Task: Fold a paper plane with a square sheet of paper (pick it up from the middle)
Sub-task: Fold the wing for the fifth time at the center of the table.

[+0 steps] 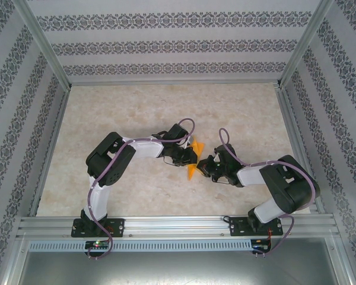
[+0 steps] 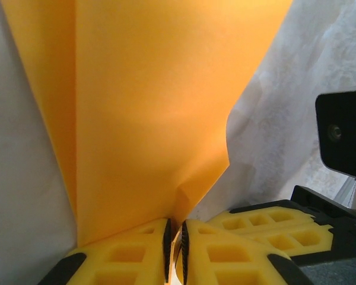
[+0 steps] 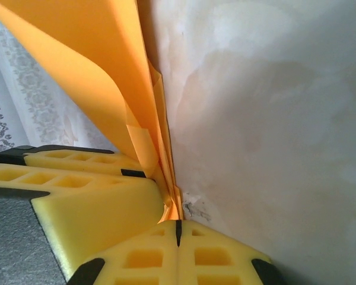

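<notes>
Table is a pale marbled top, w/ patterned striped wallpaper on three sides and an aluminium rail along the near edge where both arm bases are bolted.

Top view: the orange paper sits mid-table, lifted off the surface betw. the two grippers, only small orange bits showing. Left gripper and right gripper face each other, nearly touching. Both arms are bent at the elbow, forearms angled inward toward centre.

Left wrist cam gives what the top view can't: a broad orange panel w/ a long straight crease and a layered flap, its lower edge between the left gripper's pads, which are slightly apart. The right gripper's yellow fingers sit just beside.

Right wrist cam: the paper is seen edge-on, several layers, one curling outward, running down into the seam of the right gripper's pads, clamped tight on it. The left gripper's fingers are pressed against the same fold.
</notes>
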### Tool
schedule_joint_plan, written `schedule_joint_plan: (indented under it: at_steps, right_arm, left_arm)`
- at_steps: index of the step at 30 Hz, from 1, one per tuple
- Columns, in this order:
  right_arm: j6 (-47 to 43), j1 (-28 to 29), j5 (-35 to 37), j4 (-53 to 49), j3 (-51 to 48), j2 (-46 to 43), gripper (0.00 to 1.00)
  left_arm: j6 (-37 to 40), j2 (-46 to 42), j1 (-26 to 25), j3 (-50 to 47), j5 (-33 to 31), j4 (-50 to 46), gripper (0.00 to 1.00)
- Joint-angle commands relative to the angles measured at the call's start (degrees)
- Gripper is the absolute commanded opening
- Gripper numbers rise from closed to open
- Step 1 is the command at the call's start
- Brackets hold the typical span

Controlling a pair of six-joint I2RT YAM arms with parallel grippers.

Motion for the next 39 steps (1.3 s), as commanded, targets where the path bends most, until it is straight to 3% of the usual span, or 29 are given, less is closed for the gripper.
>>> schedule_joint_plan:
  at_steps: [1, 9, 15, 24, 32, 39]
  right_arm:
    - [-0.9, -0.3, -0.8, 1.0, 0.0, -2.0, 0.0]
    - [-3.9, -4.5, -2.3, -4.1, 1.2, -5.4, 0.0]
    - [-7.6, -9.5, -4.6, -10.2, 4.1, -7.7, 0.0]
    - [-13.1, -15.0, -9.2, -15.2, 10.2, -4.2, 0.02]
    - [-13.9, -12.4, -12.7, -14.9, 15.3, 1.5, 0.02]
    - [-13.8, -9.7, -12.7, -14.2, 16.0, 5.7, 0.02]
  left_arm:
    - [-0.7, 3.3, 0.3, -1.8, -1.3, 3.4, 0.22]
    - [0.5, 1.8, 0.5, -2.6, 1.1, 6.5, 0.35]
    - [0.7, 1.0, 0.5, -4.0, 2.9, 10.0, 0.36]
    - [2.8, -0.8, 0.5, -4.7, 3.6, 9.6, 0.24]
    - [5.9, -0.9, 0.5, -3.4, 3.3, 6.2, 0.1]
    - [6.9, -0.8, 0.9, -3.1, 1.8, 4.1, 0.08]
